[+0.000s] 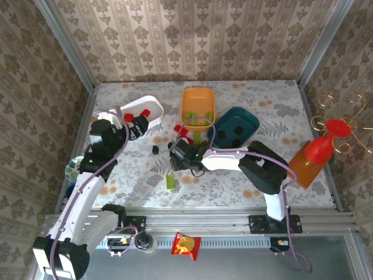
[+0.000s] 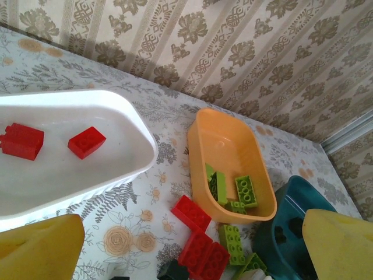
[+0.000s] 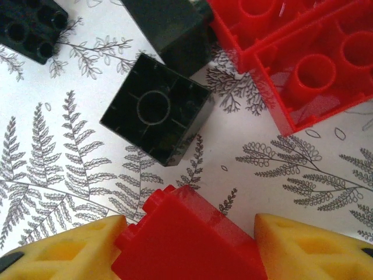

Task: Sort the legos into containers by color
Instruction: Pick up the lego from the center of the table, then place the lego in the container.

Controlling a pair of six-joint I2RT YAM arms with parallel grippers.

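The white tub (image 2: 87, 169) holds two red legos (image 2: 86, 142). Beside it, the orange tub (image 2: 227, 146) holds several lime green legos (image 2: 245, 189). The teal tub (image 1: 233, 127) stands to the right with black pieces inside. Loose red legos (image 2: 198, 239) and a green one (image 2: 232, 239) lie in front of the orange tub. My left gripper (image 2: 186, 256) hovers open to the left of them, near the white tub (image 1: 143, 109). My right gripper (image 3: 189, 221) is closing on a red lego (image 3: 186, 248), just over the table. Black legos (image 3: 156, 108) lie ahead of it.
A lone green lego (image 1: 170, 181) and a black one (image 1: 154, 149) lie on the floral tablecloth nearer the front. A small round patterned dish (image 1: 73, 169) sits at the left edge. An orange-brown board with a red ornament (image 1: 317, 153) stands at the right.
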